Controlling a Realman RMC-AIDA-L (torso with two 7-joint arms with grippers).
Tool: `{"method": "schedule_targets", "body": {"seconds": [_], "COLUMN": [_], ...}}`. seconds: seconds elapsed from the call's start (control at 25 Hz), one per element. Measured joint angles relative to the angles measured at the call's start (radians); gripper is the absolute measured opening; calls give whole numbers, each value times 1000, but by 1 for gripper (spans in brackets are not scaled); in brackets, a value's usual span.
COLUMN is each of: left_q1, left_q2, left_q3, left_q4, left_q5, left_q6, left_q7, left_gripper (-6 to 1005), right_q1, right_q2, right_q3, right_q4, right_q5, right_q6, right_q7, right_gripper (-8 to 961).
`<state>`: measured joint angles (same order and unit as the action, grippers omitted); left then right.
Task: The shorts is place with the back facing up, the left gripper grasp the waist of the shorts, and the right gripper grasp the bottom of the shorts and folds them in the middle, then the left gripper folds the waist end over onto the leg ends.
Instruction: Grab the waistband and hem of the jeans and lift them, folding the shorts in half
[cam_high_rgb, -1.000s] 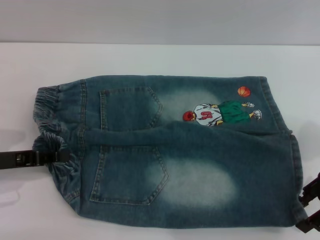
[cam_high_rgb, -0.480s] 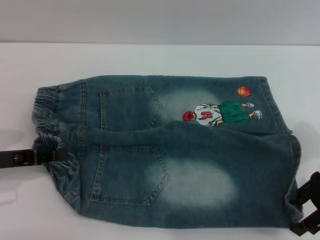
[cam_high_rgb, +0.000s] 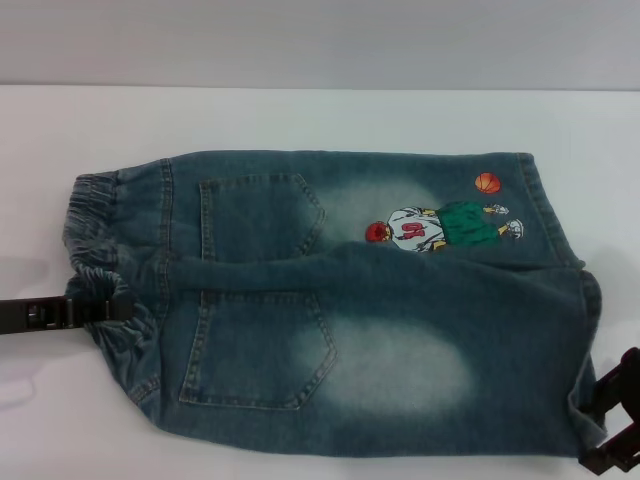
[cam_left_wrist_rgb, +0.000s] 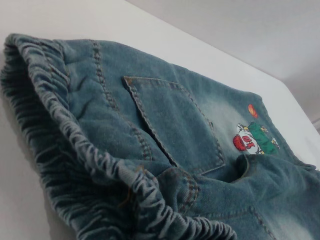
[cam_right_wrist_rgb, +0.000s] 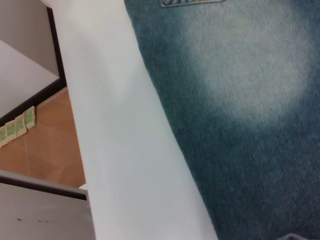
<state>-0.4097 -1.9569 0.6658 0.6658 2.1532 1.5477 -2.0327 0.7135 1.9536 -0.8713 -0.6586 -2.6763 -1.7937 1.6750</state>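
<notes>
We see soft, even, bright light across the white table (cam_high_rgb: 300, 115), with no glare. Faint grey shadows lie beside the shorts (cam_high_rgb: 340, 300) at the waist end. The head view looks slightly hazy; in the left wrist view the nearest elastic folds (cam_left_wrist_rgb: 100, 200) blur.

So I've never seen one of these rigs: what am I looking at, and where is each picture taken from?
A two-armed robot is folding denim shorts on a white table. The wide picture comes from its head camera, looking down; the other two come from cameras on its wrists. The shorts lie back up, pockets showing. The left hand is at the elastic waist, which is bunched there. The right hand is at the hem of the near leg. Whether either hand has actually closed on the cloth, these pictures do not show.
</notes>
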Motion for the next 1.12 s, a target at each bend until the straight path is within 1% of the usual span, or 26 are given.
{"method": "schedule_targets", "body": {"seconds": [0.28,0.52,0.64,0.84,1.04,1.12], "left_q1": [3,11,14,16,17,17], "left_q2": [1,2,2,4,6,7], "left_q3": [0,0,0,0,0,0], "left_q4": [0,0,0,0,0,0], "left_q5": [1,2,2,1,0,-1], "left_q6": [0,0,1,2,4,6], "left_q7": [3,5,5,5,5,5], "left_gripper": [140,143,145,148,151,152], "right_q1": [-2,-17,-15,-12,-16,-18], "right_q2": [6,25,30,33,33,33], "right_q3": [0,0,-1,-2,-2,-2], "right_q4": [-1,-31,-34,-34,-36,-36], "right_q5": [-1,-6,-26,-36,-37,-37], "right_q6": [17,39,39,39,39,39], "right_q7": [2,3,3,3,2,1], "right_gripper": [623,478,391,246,50,33]}}
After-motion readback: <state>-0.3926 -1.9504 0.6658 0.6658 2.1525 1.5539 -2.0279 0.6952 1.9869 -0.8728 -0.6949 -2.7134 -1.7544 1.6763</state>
